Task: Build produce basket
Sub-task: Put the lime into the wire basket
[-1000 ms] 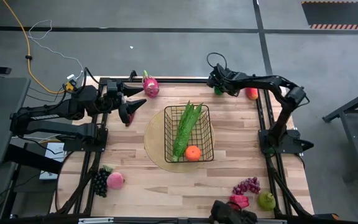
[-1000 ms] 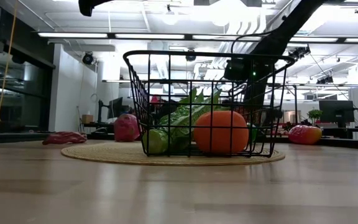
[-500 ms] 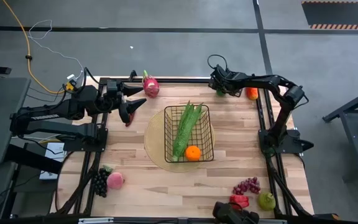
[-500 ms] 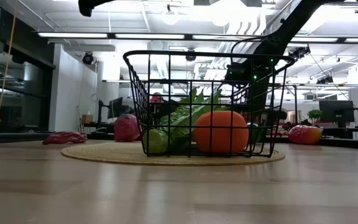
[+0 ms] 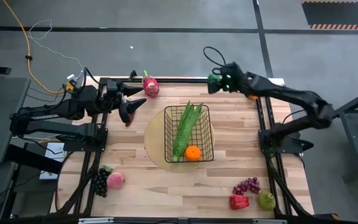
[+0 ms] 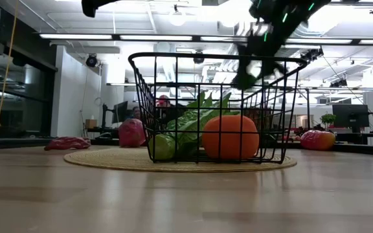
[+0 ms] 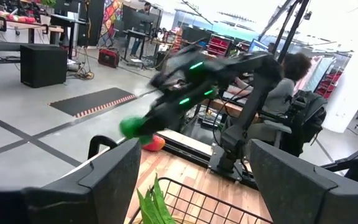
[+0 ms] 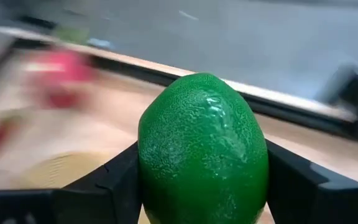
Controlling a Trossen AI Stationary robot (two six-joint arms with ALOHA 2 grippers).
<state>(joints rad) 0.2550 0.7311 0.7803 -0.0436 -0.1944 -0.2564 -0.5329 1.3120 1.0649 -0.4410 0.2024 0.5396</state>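
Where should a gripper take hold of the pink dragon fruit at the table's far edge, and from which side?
Grip the dragon fruit across its rounded pink body, coming down from above. Its green tip points away from the basket, so the fingers should probably straddle the wide middle, crosswise to that axis. The left gripper sits just beside it with fingers open, and is likely the nearer choice; the right gripper is already shut on a green fruit.

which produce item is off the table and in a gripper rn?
The green fruit, clamped in the right gripper above the table's far edge. Everything else lies on the table or in the basket.
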